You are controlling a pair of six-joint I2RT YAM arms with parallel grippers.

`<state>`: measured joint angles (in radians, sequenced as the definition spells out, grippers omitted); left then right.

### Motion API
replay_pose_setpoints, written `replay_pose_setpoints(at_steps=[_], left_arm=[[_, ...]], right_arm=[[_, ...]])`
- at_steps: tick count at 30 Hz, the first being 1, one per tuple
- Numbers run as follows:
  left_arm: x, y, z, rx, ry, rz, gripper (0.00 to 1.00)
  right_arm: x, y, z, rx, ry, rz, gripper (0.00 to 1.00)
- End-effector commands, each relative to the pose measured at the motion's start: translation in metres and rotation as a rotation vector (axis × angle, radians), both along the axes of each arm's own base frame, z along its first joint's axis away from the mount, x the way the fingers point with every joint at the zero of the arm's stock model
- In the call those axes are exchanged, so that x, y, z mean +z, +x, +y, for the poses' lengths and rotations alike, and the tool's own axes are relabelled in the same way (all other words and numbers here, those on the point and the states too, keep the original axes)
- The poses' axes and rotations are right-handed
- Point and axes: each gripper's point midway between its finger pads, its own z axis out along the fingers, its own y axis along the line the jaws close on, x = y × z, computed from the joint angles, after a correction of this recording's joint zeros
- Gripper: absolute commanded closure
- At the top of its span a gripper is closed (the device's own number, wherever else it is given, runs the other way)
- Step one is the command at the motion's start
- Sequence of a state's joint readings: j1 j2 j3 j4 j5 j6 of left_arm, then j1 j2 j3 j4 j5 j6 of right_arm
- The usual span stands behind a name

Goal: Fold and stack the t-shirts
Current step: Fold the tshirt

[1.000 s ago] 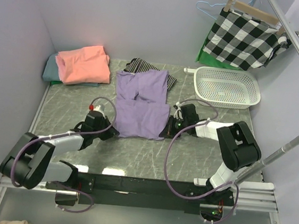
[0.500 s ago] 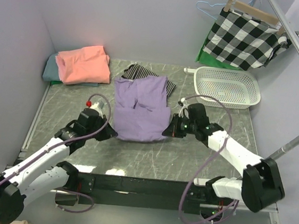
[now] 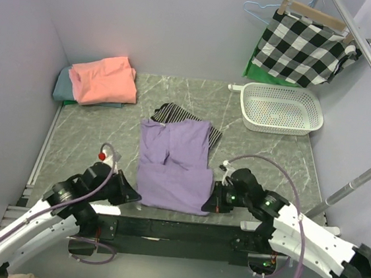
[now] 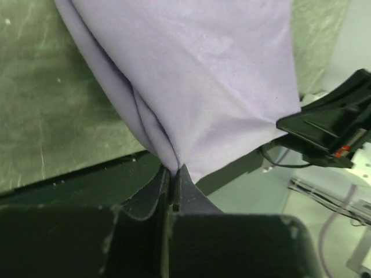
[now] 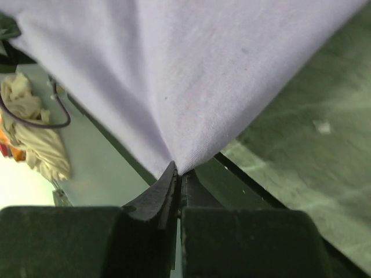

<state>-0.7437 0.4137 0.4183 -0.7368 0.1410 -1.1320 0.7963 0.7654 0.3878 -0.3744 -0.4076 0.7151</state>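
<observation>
- The purple shirt [image 3: 173, 164] could slip free. Each gripper pinches only a small tuck of cloth at a near corner. In both wrist views the fabric fans out taut from the fingertips, so a harder pull may draw it out.
- The near hem sits right at the near edge of the table [image 3: 85, 142]. A pull further that way would likely drag the hem over the edge and leave it hanging.
- The striped cloth [image 3: 175, 113] lies under the shirt's far end, touching it. Its edge shows past the collar and the right sleeve. It may ride along with the shirt and foul the fold.
- A ridge of wrinkles runs down the shirt's middle. If the two arms pull unevenly, that crease will probably get folded in crooked.
- The left gripper [image 3: 128, 196] is pressed together on the shirt's near-left corner. The shirt spreads away from it across the table, up and to the right in the top view.
- The right gripper [image 3: 209, 205] is clamped on the near-right corner, with the shirt lying to its left and beyond it.
- The pink shirt [image 3: 103, 79] lies folded on the teal shirt [image 3: 61, 86] at the far-left corner, well apart from both grippers.
</observation>
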Motion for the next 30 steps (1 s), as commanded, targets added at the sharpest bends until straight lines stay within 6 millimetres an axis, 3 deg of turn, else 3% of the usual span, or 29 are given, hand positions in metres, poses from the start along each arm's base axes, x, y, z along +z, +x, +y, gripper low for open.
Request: replay_pose_setpoints(at_steps=[1, 2, 4, 5, 7, 8, 9, 10, 15, 17, 19, 23, 25, 27, 28, 30], left_arm=[[0.003, -0.006, 0.010, 0.078, -0.014, 0.043, 0.99], [0.003, -0.001, 0.008, 0.080, -0.003, 0.040, 0.99], [0.008, 0.009, 0.006, 0.078, 0.030, 0.012, 0.99], [0.002, 0.016, 0.007, 0.089, 0.083, 0.017, 0.99], [0.018, 0.030, 0.004, 0.078, 0.120, -0.039, 0.99], [0.014, 0.041, 0.010, 0.112, 0.192, -0.043, 0.99], [0.016, 0.046, 0.012, 0.108, 0.229, -0.063, 0.99], [0.031, 0.056, 0.010, 0.125, 0.229, -0.099, 0.99], [0.051, 0.097, 0.000, 0.147, 0.289, -0.178, 0.99], [0.041, 0.110, -0.005, 0.131, 0.318, -0.159, 0.99], [0.045, 0.130, -0.011, 0.132, 0.293, -0.184, 0.99], [0.031, 0.163, -0.014, 0.130, 0.306, -0.174, 0.99], [0.034, 0.181, -0.011, 0.143, 0.303, -0.186, 0.99], [0.029, 0.196, -0.007, 0.145, 0.328, -0.183, 0.99], [0.034, 0.209, -0.002, 0.168, 0.328, -0.196, 0.99], [0.031, 0.224, 0.001, 0.166, 0.338, -0.199, 0.99]], right_arm=[[0.004, 0.007, -0.012, -0.122, -0.014, -0.016, 1.00], [0.016, 0.014, -0.010, -0.131, -0.008, -0.053, 1.00], [0.016, 0.030, -0.017, -0.145, -0.093, -0.113, 0.98], [0.024, 0.042, -0.012, -0.145, -0.119, -0.124, 0.98], [0.027, 0.056, -0.011, -0.118, -0.178, -0.168, 1.00], [0.039, 0.069, -0.007, -0.129, -0.188, -0.201, 1.00], [0.031, 0.081, -0.007, -0.113, -0.234, -0.201, 1.00], [0.032, 0.089, -0.008, -0.117, -0.247, -0.206, 1.00], [0.043, 0.143, -0.018, -0.153, -0.266, -0.212, 1.00], [0.049, 0.161, -0.016, -0.155, -0.268, -0.220, 1.00], [0.060, 0.180, -0.016, -0.157, -0.264, -0.249, 1.00], [0.055, 0.207, -0.012, -0.149, -0.258, -0.220, 1.00], [0.063, 0.223, -0.007, -0.153, -0.231, -0.235, 1.00], [0.056, 0.238, -0.006, -0.151, -0.232, -0.215, 1.00], [0.064, 0.248, -0.003, -0.150, -0.219, -0.229, 1.00], [0.056, 0.261, -0.002, -0.143, -0.224, -0.207, 1.00]])
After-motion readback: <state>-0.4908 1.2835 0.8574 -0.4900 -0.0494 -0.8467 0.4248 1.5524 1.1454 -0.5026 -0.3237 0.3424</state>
